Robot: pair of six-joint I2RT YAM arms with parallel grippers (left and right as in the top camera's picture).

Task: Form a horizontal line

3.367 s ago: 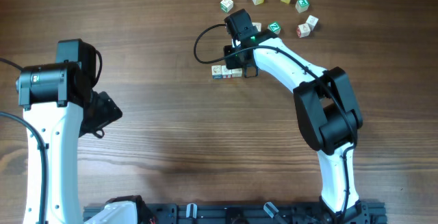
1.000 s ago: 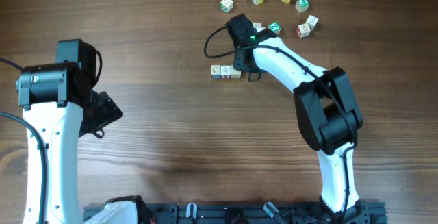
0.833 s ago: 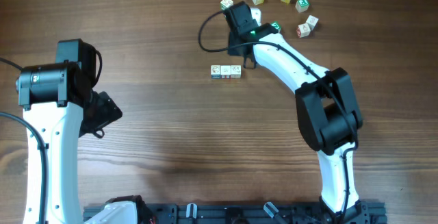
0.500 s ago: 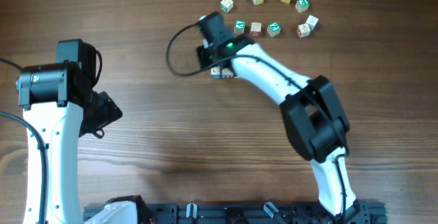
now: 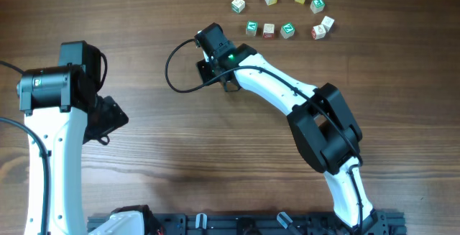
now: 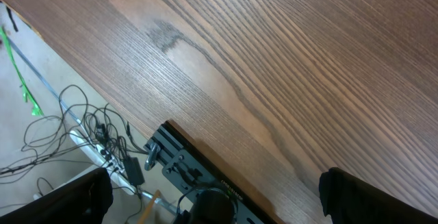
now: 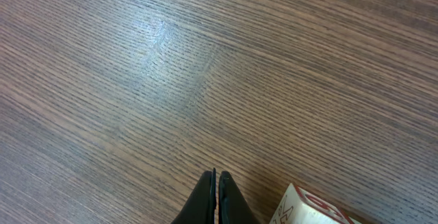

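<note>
Cube end of the horizontal line (image 7: 309, 210), whitish with red lettering, sits on the worktop (image 7: 137, 80) just beside my right tool (image 7: 217, 195), pinched together and empty; overhead, my arm (image 5: 273, 95) hides the row. Left tool (image 6: 212, 186) gapes wide.

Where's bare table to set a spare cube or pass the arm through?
Free: the table between the left arm and right arm, plus its top-left corner. Crowded: the loose cubes at top right, and beside the right end effector, where one cube sits close.
</note>
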